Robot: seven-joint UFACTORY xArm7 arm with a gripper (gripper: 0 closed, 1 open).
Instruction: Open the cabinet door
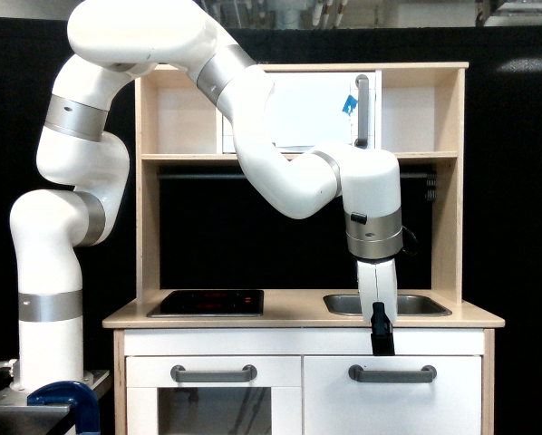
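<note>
1 arm [280, 172], 1 gripper [382, 344], 3 doors, 3 grey handles, 1 hob [208, 302], 1 sink [416, 304].

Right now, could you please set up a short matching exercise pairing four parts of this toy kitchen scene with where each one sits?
Things:
1. black gripper
2. plain white cabinet door with grey horizontal bar handle
3. black hob plate
4. white door with blue tape and vertical handle

Places:
A. worktop, the exterior view's left
B. top shelf, centre
C. just above the grey bar handle, in front of the worktop edge
D. below the sink, the exterior view's lower right

Pairs: 1-C, 2-D, 3-A, 4-B
</note>
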